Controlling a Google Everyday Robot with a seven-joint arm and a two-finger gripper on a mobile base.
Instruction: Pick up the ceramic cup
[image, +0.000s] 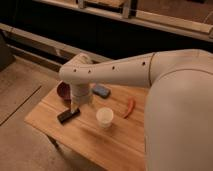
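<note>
The ceramic cup is small, cream-white and handleless. It stands upright near the middle of the wooden table. My arm reaches in from the right and bends down over the table's left part. My gripper shows as pale fingers below the white wrist, over the tabletop. It is to the left of the cup and apart from it, with bare wood between them. Nothing shows in the gripper.
A dark reddish-brown bowl sits at the table's far left, partly behind my wrist. A blue object lies behind the cup. A red chili-shaped item lies to the cup's right. A railing runs along the back.
</note>
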